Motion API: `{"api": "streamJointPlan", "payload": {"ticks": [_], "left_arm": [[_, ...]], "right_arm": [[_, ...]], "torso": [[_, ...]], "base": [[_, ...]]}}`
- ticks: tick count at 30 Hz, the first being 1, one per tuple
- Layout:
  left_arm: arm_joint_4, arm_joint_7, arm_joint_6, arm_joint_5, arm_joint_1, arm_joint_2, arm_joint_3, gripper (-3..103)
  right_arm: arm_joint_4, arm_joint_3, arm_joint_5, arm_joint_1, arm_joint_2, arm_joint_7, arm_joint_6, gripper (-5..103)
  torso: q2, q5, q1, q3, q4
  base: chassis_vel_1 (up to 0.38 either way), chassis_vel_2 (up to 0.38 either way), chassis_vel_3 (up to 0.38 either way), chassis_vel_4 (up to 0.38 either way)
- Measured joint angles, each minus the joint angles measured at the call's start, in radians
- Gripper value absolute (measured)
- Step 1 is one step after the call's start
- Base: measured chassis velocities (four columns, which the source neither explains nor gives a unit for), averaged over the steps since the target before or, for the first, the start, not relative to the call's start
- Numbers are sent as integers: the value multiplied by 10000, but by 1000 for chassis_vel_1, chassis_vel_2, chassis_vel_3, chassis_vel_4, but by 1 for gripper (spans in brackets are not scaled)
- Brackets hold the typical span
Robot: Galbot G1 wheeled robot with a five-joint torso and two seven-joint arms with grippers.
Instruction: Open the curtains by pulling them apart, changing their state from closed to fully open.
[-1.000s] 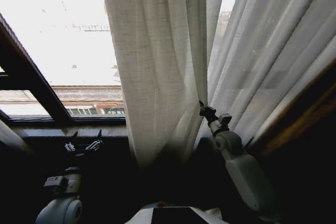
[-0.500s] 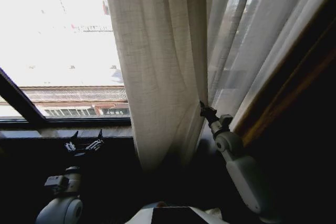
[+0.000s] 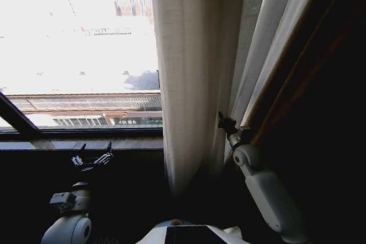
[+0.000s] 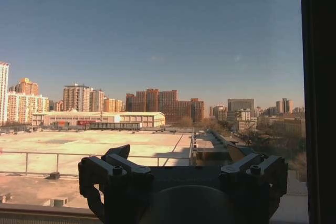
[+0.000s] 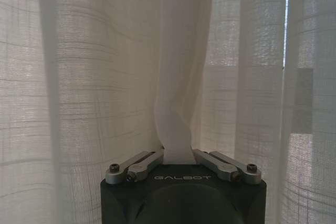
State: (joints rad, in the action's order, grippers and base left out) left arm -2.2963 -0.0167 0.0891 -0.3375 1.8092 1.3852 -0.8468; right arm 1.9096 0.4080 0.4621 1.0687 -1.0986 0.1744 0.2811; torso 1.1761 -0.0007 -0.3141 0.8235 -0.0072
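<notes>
Curtains (image 5: 94, 77): sheer white woven cloth, translucent, with a fine grid-like weave and a slightly rough, matt face; soft vertical pleats. One fold, pinched at the right gripper (image 5: 178, 157), looks smoother and denser than the rest.

Right gripper: matt black body, plastic-looking, with embossed lettering; finger links of brushed silver metal with small screw heads.

Left gripper (image 4: 182, 174): matt black finger blocks with dark bolt heads, edges faintly glossy.

Right arm (image 3: 269, 198): smooth pale grey casing, plastic-looking, low sheen.

Window frame (image 3: 86, 132): dark, smooth bars, matt.

Drape (image 3: 297, 67): opaque brown-gold cloth, heavier than the sheer panels, mostly in shadow.
</notes>
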Motion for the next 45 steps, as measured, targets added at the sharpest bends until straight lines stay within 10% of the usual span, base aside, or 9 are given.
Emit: {"api": "streamJointPlan", "payload": {"ticks": [45], "left_arm": [[-360, -234, -80, 423, -59, 482, 141, 100]], "right_arm": [[8, 240, 32, 308, 229, -157, -168, 8]], "torso": [[0, 9, 2, 0, -5]], "base": [[-4, -5, -7, -8]]}}
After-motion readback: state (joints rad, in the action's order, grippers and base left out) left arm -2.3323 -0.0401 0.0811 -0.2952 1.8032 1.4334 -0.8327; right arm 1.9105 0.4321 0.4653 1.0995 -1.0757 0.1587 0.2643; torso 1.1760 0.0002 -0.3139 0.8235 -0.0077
